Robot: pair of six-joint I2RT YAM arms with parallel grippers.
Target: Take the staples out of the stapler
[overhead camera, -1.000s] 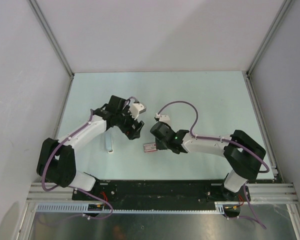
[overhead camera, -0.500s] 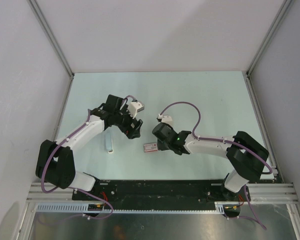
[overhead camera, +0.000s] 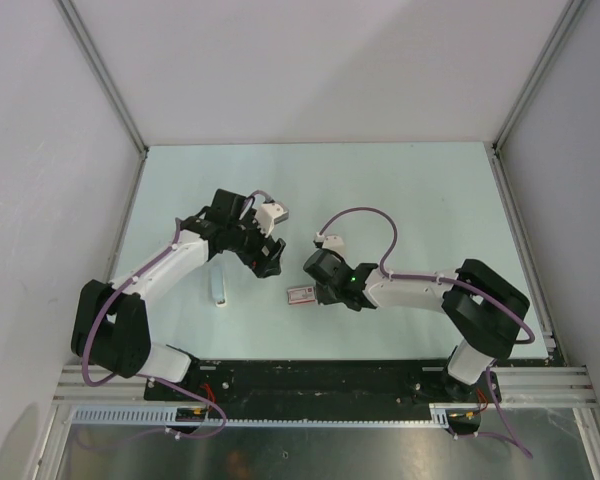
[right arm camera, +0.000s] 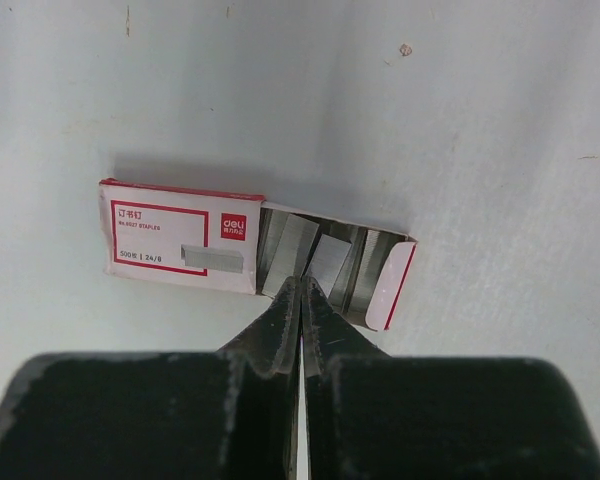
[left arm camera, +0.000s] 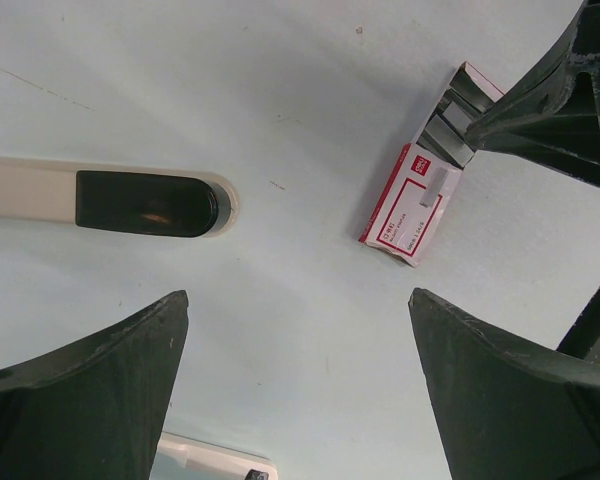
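Note:
The stapler (left arm camera: 140,203), an oblong bar with a black end and a pale strip, lies on the table at the left of the left wrist view; in the top view my left gripper hides it. My left gripper (left arm camera: 298,295) is open and empty above bare table, and it also shows in the top view (overhead camera: 268,262). A red-and-white staple box (right arm camera: 180,238) lies with its drawer pulled out, showing silvery staple strips (right arm camera: 325,262). My right gripper (right arm camera: 300,283) is shut, with its tips at the open drawer. I see nothing between its jaws. The box also shows in the top view (overhead camera: 300,294) and the left wrist view (left arm camera: 412,207).
A white and pale-blue oblong object (overhead camera: 218,285) lies left of the box, under my left forearm; its edge shows at the bottom of the left wrist view (left arm camera: 212,461). The right gripper's fingers (left arm camera: 540,100) fill that view's upper right corner. Grey walls enclose the table (overhead camera: 420,190).
My right gripper has crept a little lower and closer to the box's open end. My left gripper has barely moved. The box and the white object have not moved.

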